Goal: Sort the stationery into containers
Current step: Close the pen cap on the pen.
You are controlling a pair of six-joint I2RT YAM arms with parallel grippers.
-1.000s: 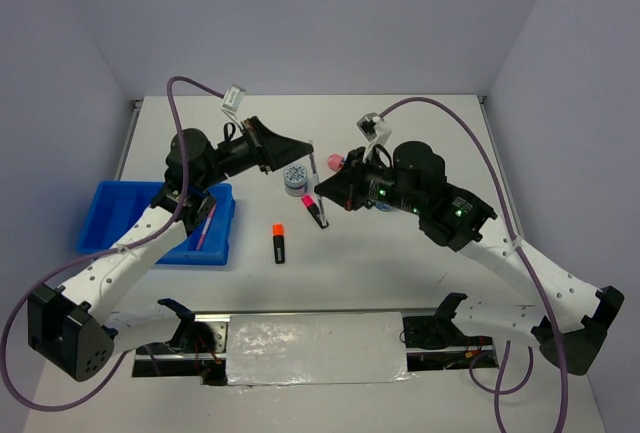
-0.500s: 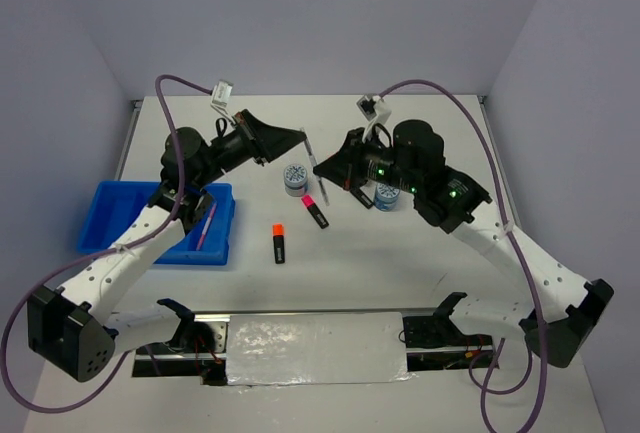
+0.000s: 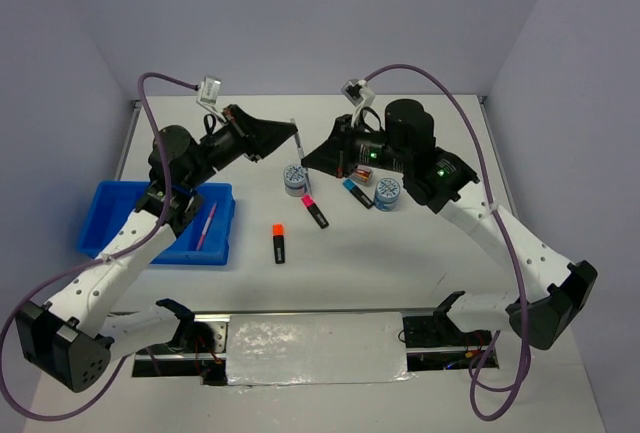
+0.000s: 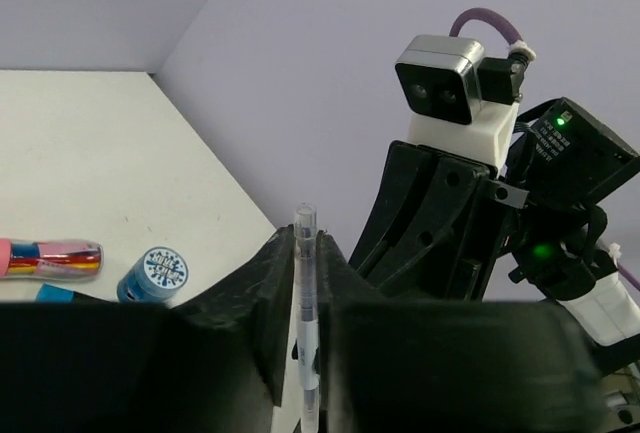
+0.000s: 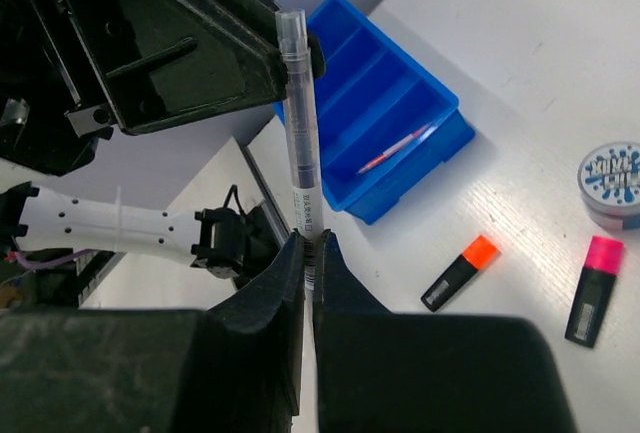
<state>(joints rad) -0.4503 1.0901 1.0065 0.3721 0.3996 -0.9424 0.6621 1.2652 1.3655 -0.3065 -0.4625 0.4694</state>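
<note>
Closest in, my right gripper (image 5: 308, 241) is clenched on the lower barrel of the grey pen (image 5: 298, 113), which stands upright in mid-air at centre frame of the right wrist view. Just past it, my left gripper (image 4: 305, 245) pinches the same pen near its top end, so both arms hold it at once, above the table.

I judge the pen light, stiff and smooth. It is a slim plastic barrel that could swivel or slip when pinched at one end. The better hold is across the middle of the barrel, square to its length. One side should let go only once the other grip is firm.

Below and beyond, an orange-capped highlighter (image 5: 460, 271) and a pink-capped highlighter (image 5: 593, 291) lie at lower right, with a blue-white disc (image 5: 612, 183) at the right edge. Farthest, at upper centre, the blue tray (image 5: 365, 83) sits on the table. A pink pen (image 5: 398, 147) lies lengthwise in its right-hand compartment, and the other two show nothing.
</note>
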